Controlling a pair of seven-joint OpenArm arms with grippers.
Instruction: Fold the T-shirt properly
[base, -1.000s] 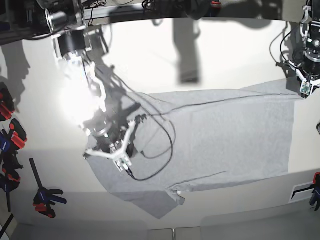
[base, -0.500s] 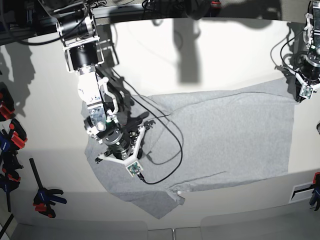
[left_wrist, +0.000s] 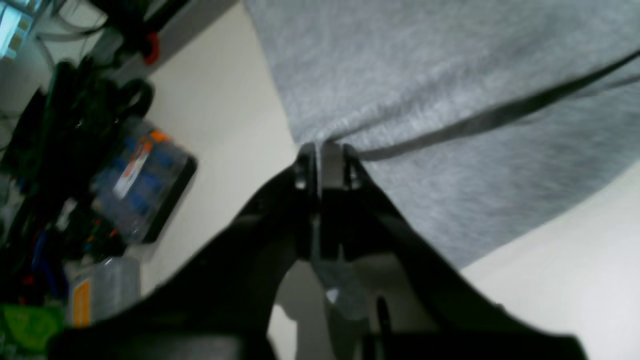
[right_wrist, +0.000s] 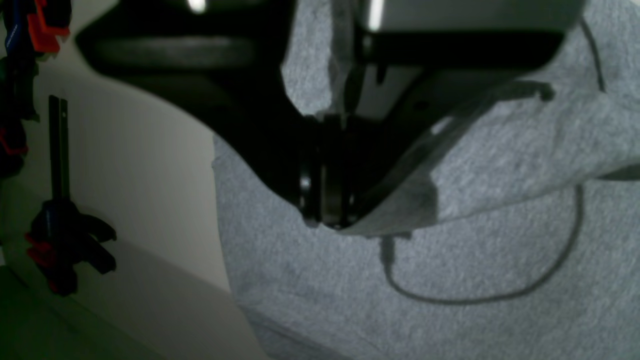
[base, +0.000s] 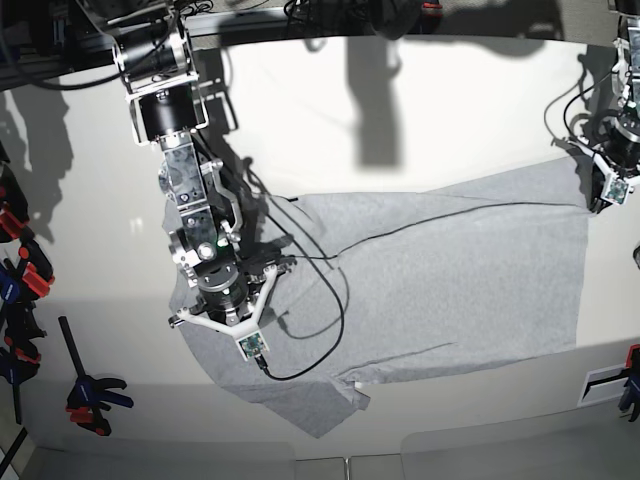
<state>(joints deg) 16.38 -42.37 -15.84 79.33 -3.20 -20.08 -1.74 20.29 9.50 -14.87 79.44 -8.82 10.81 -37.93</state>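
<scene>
The light grey T-shirt (base: 450, 270) lies spread on the cream table, plain side up, with a sleeve at the front (base: 320, 405). My right gripper (base: 212, 312) is at the shirt's left edge. In the right wrist view it (right_wrist: 326, 220) is shut on a raised fold of the T-shirt (right_wrist: 500, 150). My left gripper (base: 598, 200) is at the far right corner. In the left wrist view it (left_wrist: 325, 150) is shut on the edge of the T-shirt (left_wrist: 450, 75), and the cloth pulls taut away from it.
A black cable (base: 335, 300) loops over the shirt beside the right arm, and a dark fold runs across its far part. Clamps (base: 90, 395) lie at the table's left edge. Parts boxes (left_wrist: 145, 185) sit beyond the table by the left arm.
The right arm swung slightly with its pinch of cloth, bunching the shirt's left edge. The far right corner came down a little in the left gripper. The glare on the right arm is gone.
</scene>
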